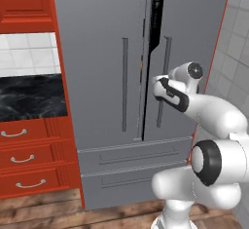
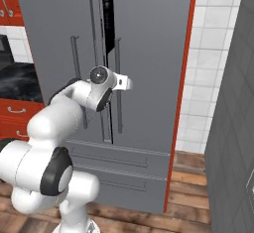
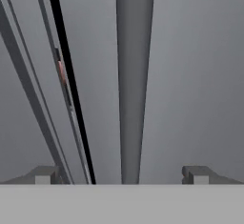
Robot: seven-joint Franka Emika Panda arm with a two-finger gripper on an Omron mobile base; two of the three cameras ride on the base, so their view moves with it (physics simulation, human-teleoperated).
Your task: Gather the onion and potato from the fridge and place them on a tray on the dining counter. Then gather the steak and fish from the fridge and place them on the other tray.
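No readable brands, labels or writing anywhere on the fridge [image 1: 102,77] or around it.

Fridge: tall grey double-door unit, long axis vertical, front face pointing toward the robot. It stands between the red cabinets [image 1: 29,164] on the left and a white tiled wall [image 2: 208,53] on the right. Two drawer fronts [image 1: 133,167] sit below the doors, on a wooden floor [image 1: 44,213].

The right door [image 2: 149,53] is shut: a narrow black strip [image 1: 156,13] shows at the centre seam, wider at the top. A small reddish speck is visible on that strip in the hand view; can't tell what it is.

Handles: two long grey bars, both vertical, one on either side of the seam. Left handle [image 1: 124,84], right handle [image 1: 164,84].

Gripper [image 3: 121,175]: jaws spread wide, nothing gripped. In the hand view the right handle [image 3: 134,75] runs straight up the middle of the frame, between the two fingertips [image 3: 43,175]. Can't tell whether the fingers touch the bar. In the right base view the hand is at about mid-height on that handle.

A black marble-look counter [image 1: 29,96] with white tile above it sits to the left, set in the red cabinets.
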